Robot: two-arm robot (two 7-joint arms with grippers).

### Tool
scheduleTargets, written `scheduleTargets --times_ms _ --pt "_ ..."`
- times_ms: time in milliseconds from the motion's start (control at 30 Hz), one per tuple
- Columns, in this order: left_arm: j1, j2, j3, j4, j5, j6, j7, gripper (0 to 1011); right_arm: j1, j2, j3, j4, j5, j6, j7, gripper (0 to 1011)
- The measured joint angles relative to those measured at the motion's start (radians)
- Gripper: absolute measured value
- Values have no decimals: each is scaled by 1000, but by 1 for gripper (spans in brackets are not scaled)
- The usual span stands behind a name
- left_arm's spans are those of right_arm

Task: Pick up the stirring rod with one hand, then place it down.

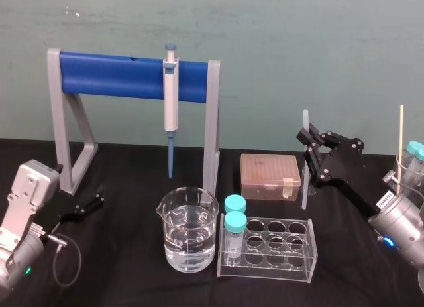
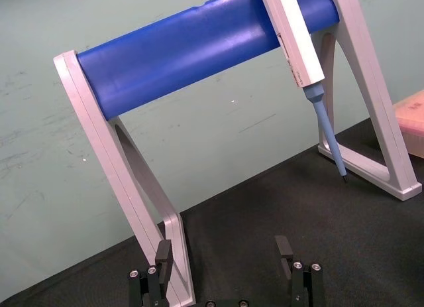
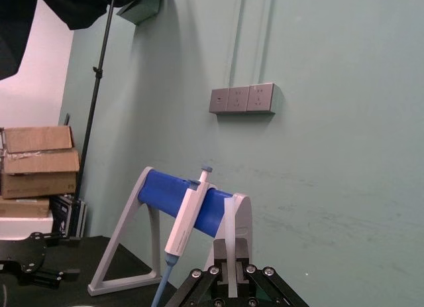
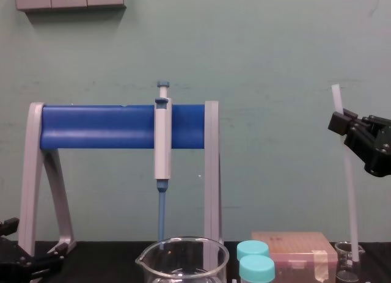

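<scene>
The stirring rod (image 1: pixel 305 121) is a thin translucent white stick standing nearly upright at the right of the table. My right gripper (image 1: pixel 306 140) is shut on its upper part. In the chest view the stirring rod (image 4: pixel 349 191) runs down from the right gripper (image 4: pixel 339 123) in front of a small glass beaker (image 4: pixel 348 263). In the right wrist view the stirring rod (image 3: pixel 229 244) is pinched between the jaws of the right gripper (image 3: pixel 232 280). My left gripper (image 1: pixel 91 203) rests low at the left, open and holding nothing. Its fingers (image 2: pixel 285 254) stand near the grey stand's leg (image 2: pixel 175 254).
A grey-and-blue stand (image 1: pixel 132 75) holds a pipette (image 1: pixel 171 95) at the back. In front are a large beaker of water (image 1: pixel 188 231), a clear tube rack (image 1: pixel 268 250) with two teal-capped tubes, and a pink box (image 1: pixel 270 176). At the far right are teal-capped bottles (image 1: pixel 414 154) and a thin stick (image 1: pixel 401 141).
</scene>
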Motion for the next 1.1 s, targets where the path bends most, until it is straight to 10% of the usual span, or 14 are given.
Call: scheduleTargets --times_ms 1100 --pt "0 0 0 0 0 0 0 1000 0 0 0 0 -1 1 -1 64"
